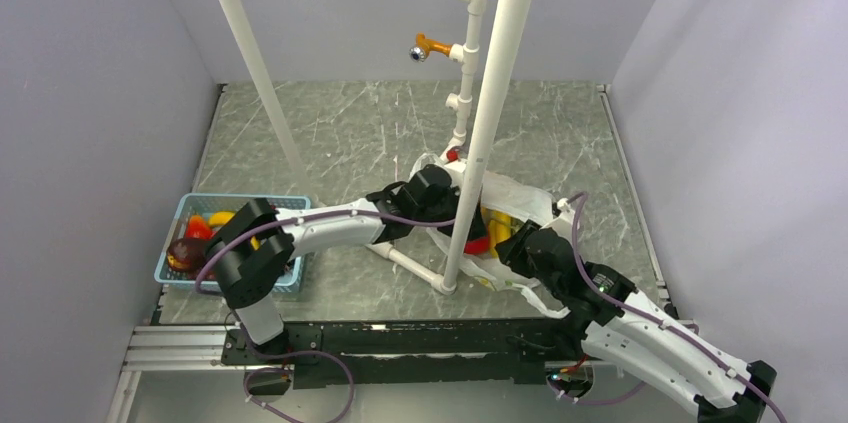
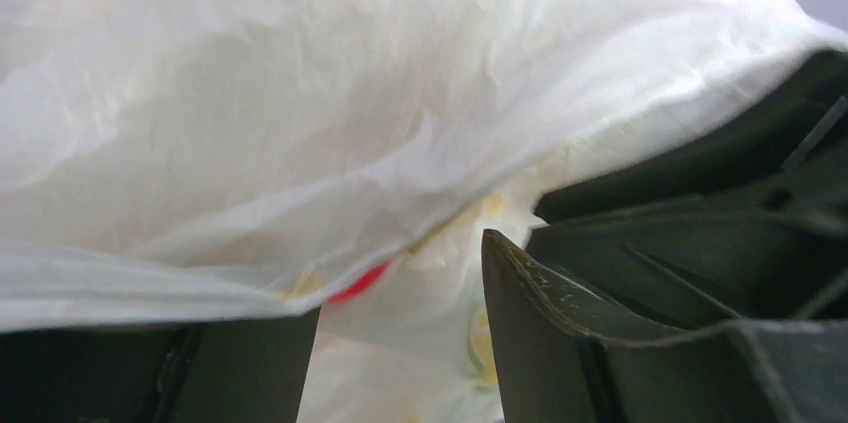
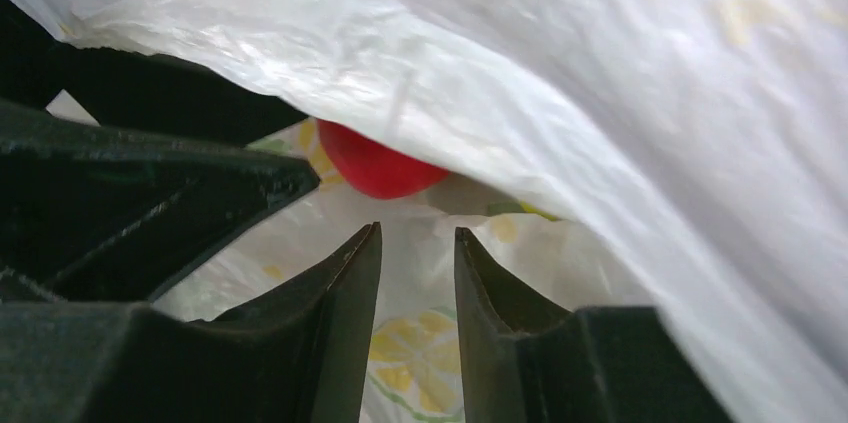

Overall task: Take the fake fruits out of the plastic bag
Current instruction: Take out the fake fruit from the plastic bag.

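One red fruit (image 3: 380,165) shows under the crinkly white plastic bag (image 3: 620,93).

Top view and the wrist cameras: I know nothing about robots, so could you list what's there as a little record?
Plastic bag: white, crumpled, between the two grippers
Left gripper: open, bag film draped over one finger
Right gripper: open by a narrow gap, tips at the bag
Red fruit: inside the bag, under its top layer
Blue basket: far left, holds red, yellow and dark fruits
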Controlling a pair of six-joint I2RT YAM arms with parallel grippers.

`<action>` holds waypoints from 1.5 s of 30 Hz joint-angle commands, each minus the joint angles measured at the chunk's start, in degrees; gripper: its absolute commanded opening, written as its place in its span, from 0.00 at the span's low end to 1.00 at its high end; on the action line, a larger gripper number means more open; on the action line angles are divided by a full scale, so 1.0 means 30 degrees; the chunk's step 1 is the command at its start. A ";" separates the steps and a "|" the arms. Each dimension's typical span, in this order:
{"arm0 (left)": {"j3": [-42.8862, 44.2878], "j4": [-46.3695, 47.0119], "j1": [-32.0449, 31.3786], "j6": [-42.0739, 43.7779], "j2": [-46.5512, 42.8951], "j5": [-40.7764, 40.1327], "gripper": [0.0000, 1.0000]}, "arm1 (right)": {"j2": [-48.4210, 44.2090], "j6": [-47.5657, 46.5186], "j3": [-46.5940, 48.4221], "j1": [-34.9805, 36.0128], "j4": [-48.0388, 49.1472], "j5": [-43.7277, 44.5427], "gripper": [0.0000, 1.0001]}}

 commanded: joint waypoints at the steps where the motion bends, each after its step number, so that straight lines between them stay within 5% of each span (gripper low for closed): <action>1: 0.1584 -0.1013 -0.0053 0.0687 0.1334 -0.1883 0.65 | -0.0335 0.0522 0.0289 0.0060 -0.1348 0.1196 0.35; 11: 0.3773 -0.4010 -0.1574 0.2719 0.3124 -0.6327 0.83 | -0.0054 -0.1319 0.0239 0.0091 -0.0495 0.0096 0.35; 17: 0.3463 -0.4009 -0.1917 0.2571 0.3555 -0.7611 0.83 | 0.0138 -0.1613 -0.0186 0.0070 0.0094 -0.0418 0.35; 23: 0.3477 -0.3779 -0.1961 0.2490 0.3783 -0.7672 0.70 | 0.0252 -0.1712 -0.0467 0.0055 0.0352 -0.0557 0.36; 29: 0.3465 -0.3660 -0.1949 0.2581 0.3575 -0.7131 0.38 | 0.0490 -0.1941 -0.0467 0.0038 0.0613 -0.0558 0.36; 45: 0.0728 -0.2023 -0.1254 0.1237 -0.0659 -0.4669 0.29 | 0.1463 -0.2741 -0.0606 0.0044 0.1643 -0.0407 0.36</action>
